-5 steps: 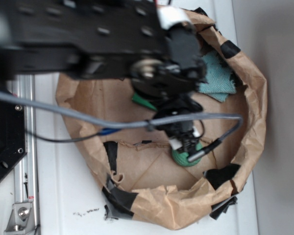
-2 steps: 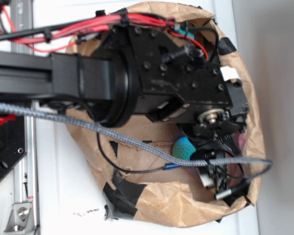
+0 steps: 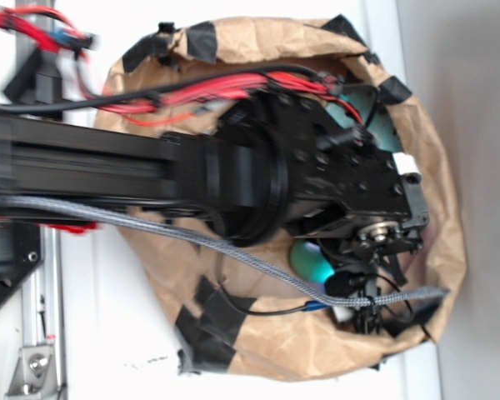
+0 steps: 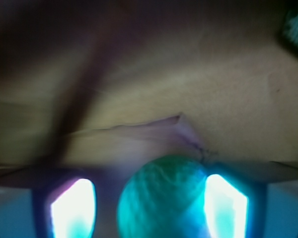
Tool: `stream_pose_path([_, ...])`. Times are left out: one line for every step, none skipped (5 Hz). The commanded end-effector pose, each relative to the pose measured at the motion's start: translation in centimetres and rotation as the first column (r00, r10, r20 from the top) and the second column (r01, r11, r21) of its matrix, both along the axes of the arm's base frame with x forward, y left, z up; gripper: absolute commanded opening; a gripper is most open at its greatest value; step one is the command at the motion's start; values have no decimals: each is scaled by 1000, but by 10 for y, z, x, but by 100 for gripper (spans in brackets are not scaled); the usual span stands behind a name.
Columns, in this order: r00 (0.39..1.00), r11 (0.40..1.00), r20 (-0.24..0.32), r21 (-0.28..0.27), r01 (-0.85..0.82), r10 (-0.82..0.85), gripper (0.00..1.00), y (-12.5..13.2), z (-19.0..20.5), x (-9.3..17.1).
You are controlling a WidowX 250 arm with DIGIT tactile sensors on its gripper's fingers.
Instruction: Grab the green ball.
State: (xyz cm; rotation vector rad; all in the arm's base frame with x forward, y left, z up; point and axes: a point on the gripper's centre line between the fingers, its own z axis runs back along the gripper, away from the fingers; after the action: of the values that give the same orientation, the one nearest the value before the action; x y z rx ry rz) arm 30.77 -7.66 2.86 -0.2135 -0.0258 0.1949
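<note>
Green ball (image 4: 161, 198): sitting on the brown paper (image 3: 258, 337), lower right part of the crumpled paper nest, w/ the arm (image 3: 250, 179) hanging over it. Gripper (image 4: 149, 201): fingers (image 4: 73, 208) standing spread, ball lying btwn them, nearer the right-hand one; contact unclear, view blurry. Teal cloth (image 3: 383, 129): peeking out near the nest's upper right rim. White table (image 3: 100, 317) carrying all.

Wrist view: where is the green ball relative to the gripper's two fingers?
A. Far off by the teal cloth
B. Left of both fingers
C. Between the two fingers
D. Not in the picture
C: the green ball sits low in the wrist view with a bright finger on each side of it.
</note>
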Motion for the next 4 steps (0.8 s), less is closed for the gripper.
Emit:
stream_pose_path([996, 990, -25, 111, 91, -89, 0, -6, 19, -13])
stream_pose_path([994, 986, 60, 150, 78, -88, 0, 19, 67, -23])
stream_pose_path([986, 974, 142, 219, 57, -90, 0, 50, 117, -42])
stream_pose_path([975, 984, 188, 156, 86, -115, 0, 70, 153, -59])
